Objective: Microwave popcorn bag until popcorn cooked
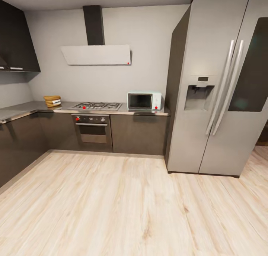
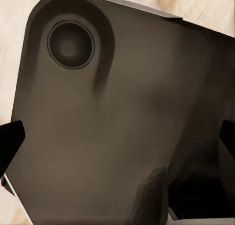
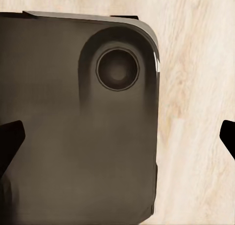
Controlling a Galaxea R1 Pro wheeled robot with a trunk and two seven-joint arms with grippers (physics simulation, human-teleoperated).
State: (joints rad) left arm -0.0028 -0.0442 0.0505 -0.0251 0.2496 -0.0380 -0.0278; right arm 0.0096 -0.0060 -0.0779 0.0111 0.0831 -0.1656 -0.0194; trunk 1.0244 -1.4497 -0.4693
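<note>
Here, both wrist views — jaws spread wide, holding nothing, popcorn bag (image 1: 52, 100) on countertop (image 1: 26, 108), microwave (image 1: 144, 100) apart.

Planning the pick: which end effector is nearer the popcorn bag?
Left, probably, marginally. The popcorn bag sits on the far countertop, ahead-left. Left end effector and right end effector both hang over the robot's dark base and floor, far from it.
</note>
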